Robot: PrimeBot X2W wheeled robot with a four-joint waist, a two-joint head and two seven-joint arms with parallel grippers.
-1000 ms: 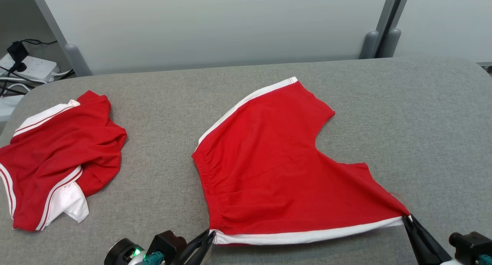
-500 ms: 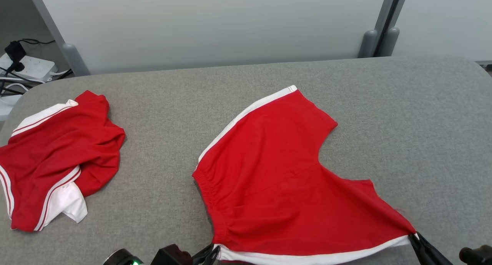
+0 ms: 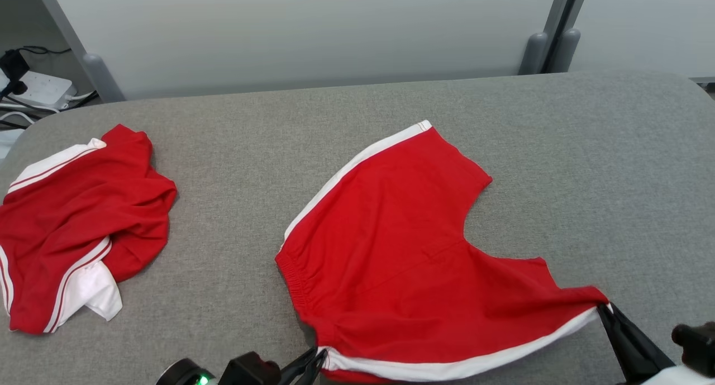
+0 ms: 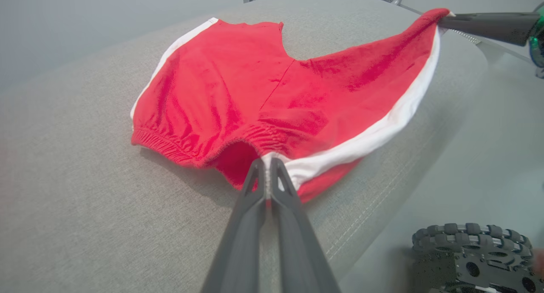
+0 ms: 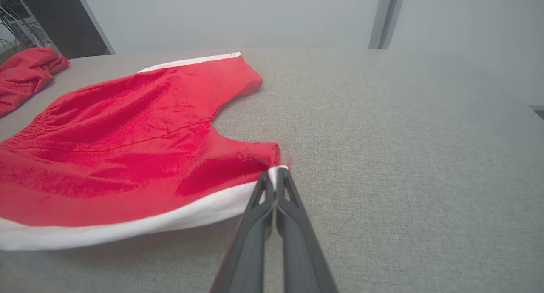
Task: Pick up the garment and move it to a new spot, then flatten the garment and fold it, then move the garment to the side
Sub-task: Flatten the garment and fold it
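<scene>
The left end effector and right end effector, each clamped on a corner of the red cotton shorts with white side stripes, have lifted the near edge between them off the grey fabric-covered desk, probably starting the fold.

Nothing here can be read: the red shorts show only plain cloth and white side stripes, and I can make out no lettering, number or brand elsewhere.
</scene>
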